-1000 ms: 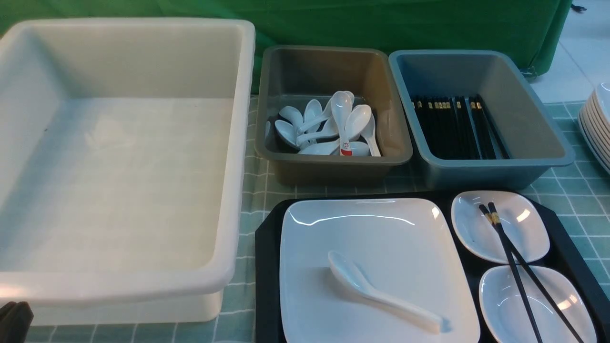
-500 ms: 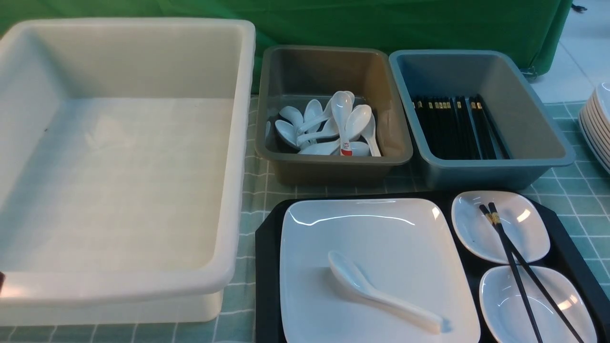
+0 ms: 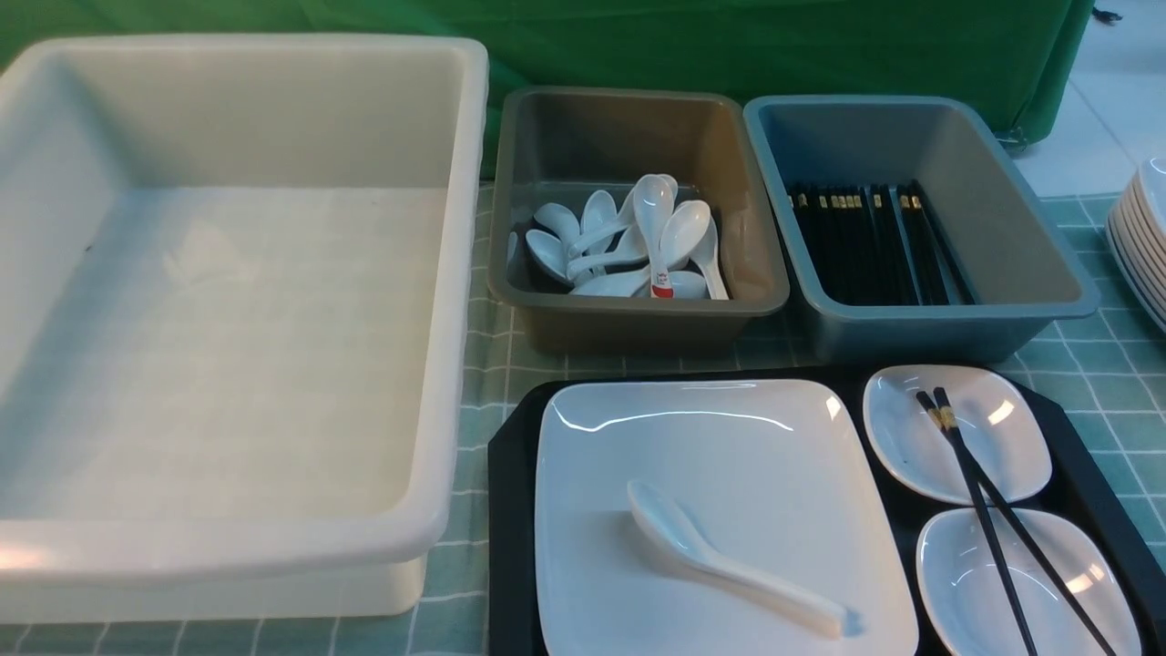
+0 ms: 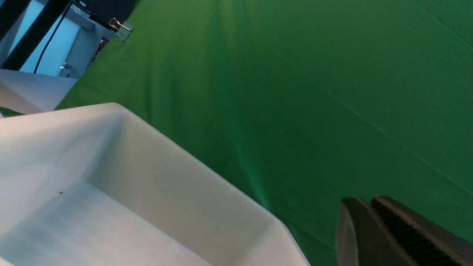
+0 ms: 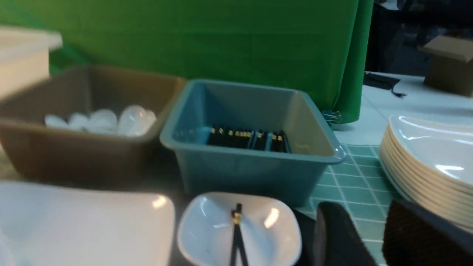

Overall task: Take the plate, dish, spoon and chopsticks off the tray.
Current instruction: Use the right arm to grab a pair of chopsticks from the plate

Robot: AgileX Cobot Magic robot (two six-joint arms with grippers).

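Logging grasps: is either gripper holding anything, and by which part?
Nothing is held. The left gripper is shut on nothing; the right gripper is open, with nothing between its fingers.

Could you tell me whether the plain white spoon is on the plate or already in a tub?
On the plate: the spoon lies across the plate, which sits in the tray.

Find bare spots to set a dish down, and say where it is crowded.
Bare: the white tub floor; the grey-brown tub behind its spoons; the tablecloth strip between white tub and tray. Crowded: the tray, filled by plate, two dishes, chopsticks.
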